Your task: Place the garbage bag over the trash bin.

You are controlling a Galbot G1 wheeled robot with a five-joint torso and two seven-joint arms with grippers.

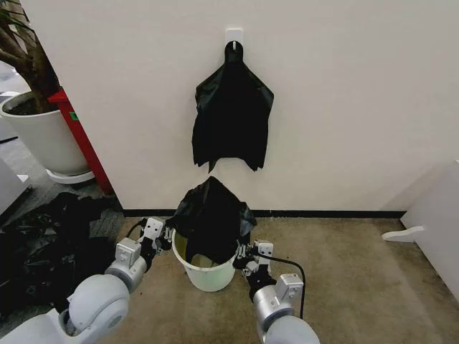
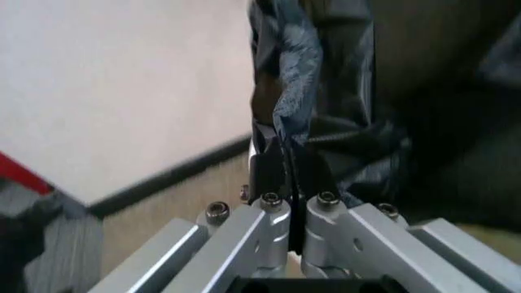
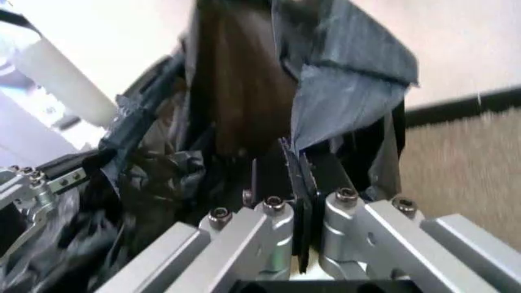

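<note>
The garbage bag, thin glossy black plastic with heavy wrinkling, is standing peaked above the trash bin, its lower part hanging into the bin's mouth. The bin is a small round white plastic bucket tapering toward its base and is sitting on brown carpet close to the wall. Both arms are reaching forward from the near edge of the head view, elbows low, wrists angled inward toward the rim. The left gripper is sitting at the bin's left rim; in its wrist view the left gripper is showing its metal fingers pressed together with a fold of the bag's film pinched between them. The right gripper is sitting at the right rim; in its wrist view the right gripper is likewise clenching a creased flap of the bag. To the left, a sprawling heap of black plastic is lying on the floor. Farther back, a bundle of black bags is hanging from a white wall hook, gathered to a point. A large white plant pot is standing at far left.
</note>
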